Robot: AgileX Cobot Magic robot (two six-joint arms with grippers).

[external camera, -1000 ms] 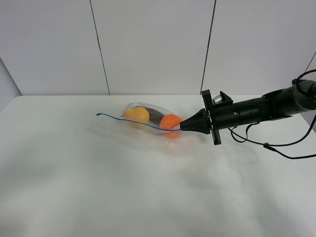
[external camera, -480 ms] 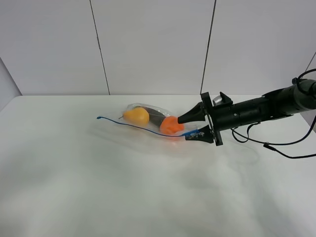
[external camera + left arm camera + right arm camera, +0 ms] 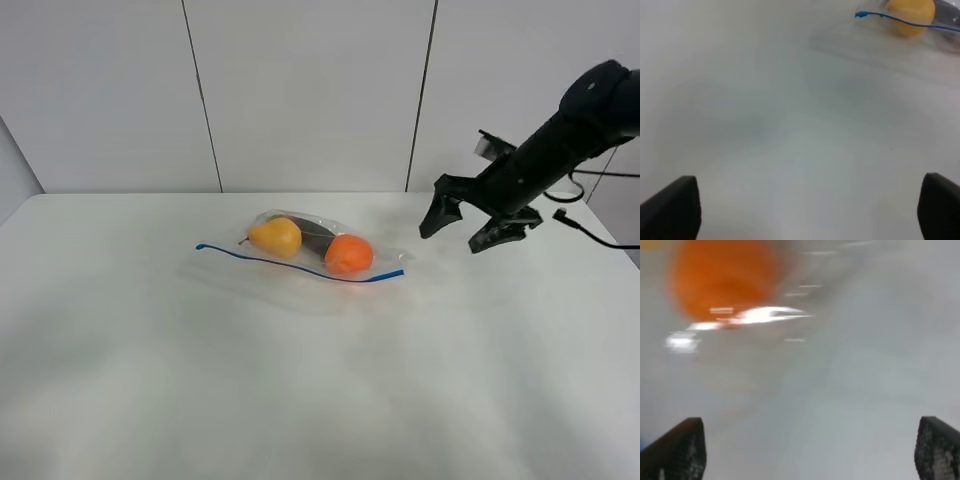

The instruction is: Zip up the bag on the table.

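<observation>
The clear bag [image 3: 300, 255] lies flat on the white table [image 3: 300, 400], with its blue zipper strip [image 3: 300, 268] along the near edge. A yellow pear [image 3: 276, 237], an orange [image 3: 348, 254] and a dark item [image 3: 312, 236] show through it. My right gripper [image 3: 462, 228] is open, raised above the table to the right of the bag, holding nothing. Its wrist view is blurred and shows the orange [image 3: 722, 277]. My left gripper [image 3: 810, 210] is open over bare table; the pear [image 3: 910, 15] and the strip's end [image 3: 862, 14] lie at the far edge of its view.
Grey wall panels [image 3: 310, 90] stand behind the table. A black cable [image 3: 590, 232] hangs from the right arm over the table's right side.
My right gripper opened, let go of the zipper strip's right end, then pulled back to the right. The bag settled flat on the table.
</observation>
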